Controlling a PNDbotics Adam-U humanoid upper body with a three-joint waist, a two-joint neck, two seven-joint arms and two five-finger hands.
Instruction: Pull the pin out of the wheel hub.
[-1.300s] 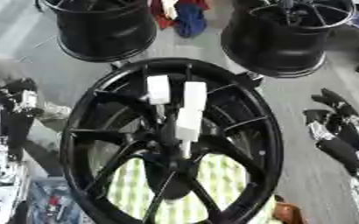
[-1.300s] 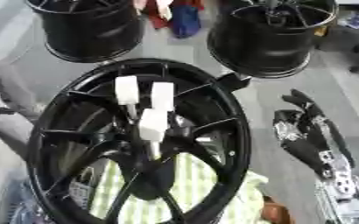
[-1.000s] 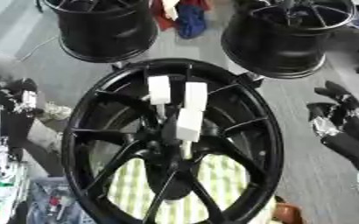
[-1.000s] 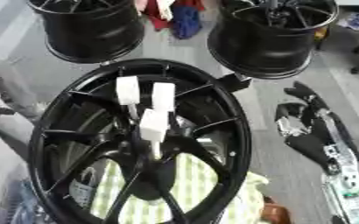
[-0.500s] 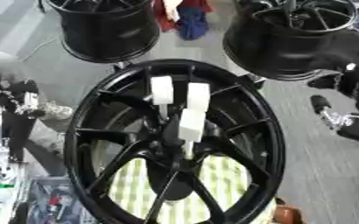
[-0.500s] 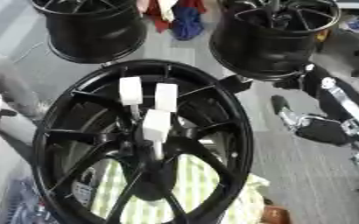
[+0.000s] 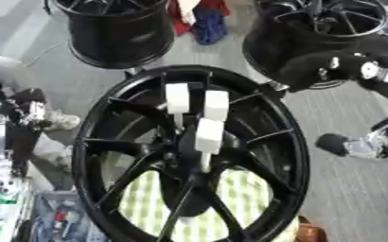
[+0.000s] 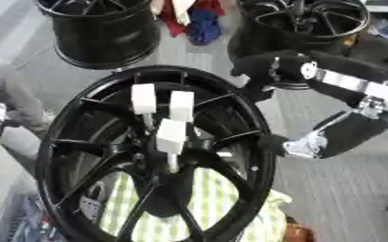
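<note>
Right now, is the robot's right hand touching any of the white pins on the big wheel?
Apart. In the right eye view, the right hand is over the wheel's upper right rim, and bare black spokes show between it and the white pins.

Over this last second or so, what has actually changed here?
The right arm has swung up from beside the wheel and reached in over its upper right rim; its hand holds nothing yet. The three white pins stand as before, and the left hand rests where it was at the left edge.
</note>
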